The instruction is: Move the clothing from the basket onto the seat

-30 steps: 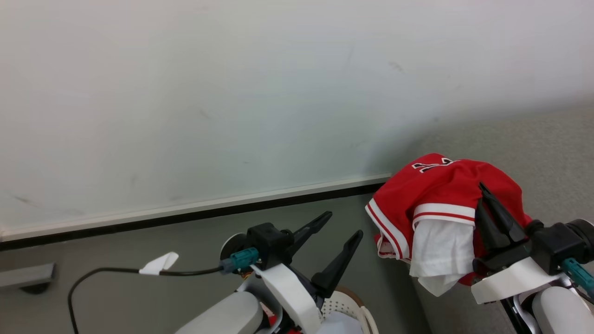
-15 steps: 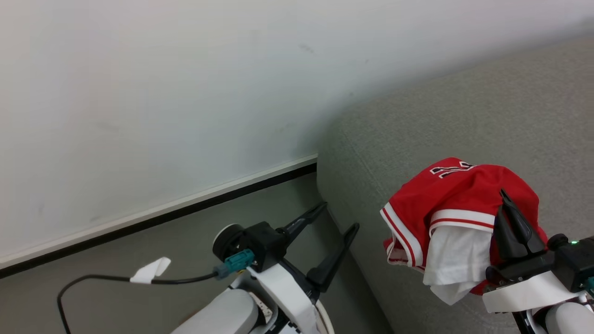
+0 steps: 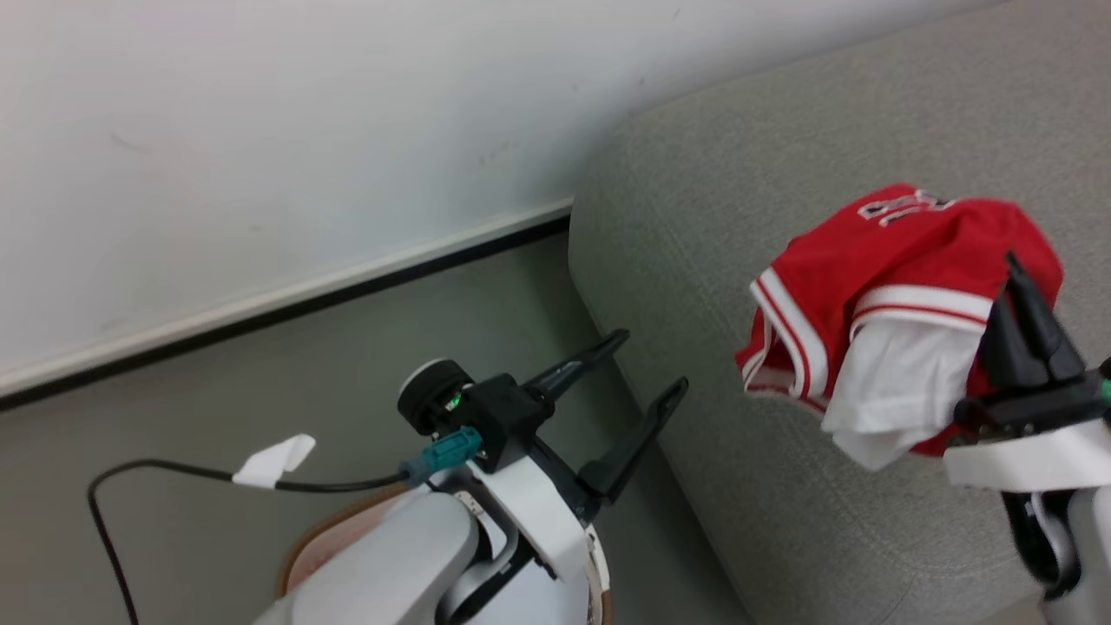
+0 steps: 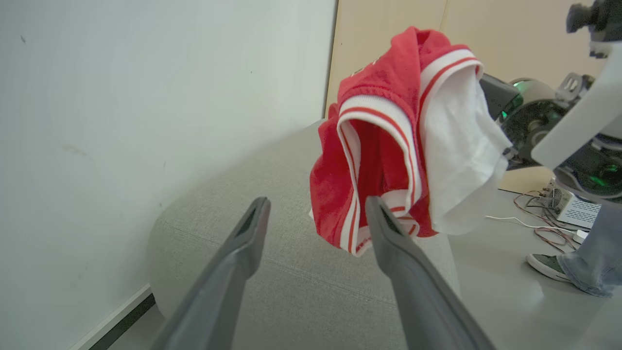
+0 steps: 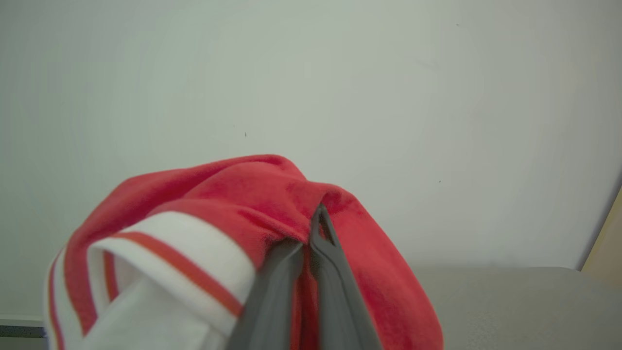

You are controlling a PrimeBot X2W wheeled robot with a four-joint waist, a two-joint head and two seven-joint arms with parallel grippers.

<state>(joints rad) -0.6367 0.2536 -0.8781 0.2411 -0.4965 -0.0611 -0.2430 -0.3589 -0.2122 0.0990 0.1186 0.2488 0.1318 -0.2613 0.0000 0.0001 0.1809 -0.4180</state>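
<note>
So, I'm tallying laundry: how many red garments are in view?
1: the clothing, pinched in the right gripper over the seat. More may lie hidden in the basket.

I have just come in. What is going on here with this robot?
The robot is moving clothing from a basket to a seat. Its right gripper has its jaws shut on the red clothing, which hangs in the air over the grey seat, not yet laid down. The left gripper is empty, jaws open, beside the seat's corner. The basket sits on the floor under the left arm.
</note>
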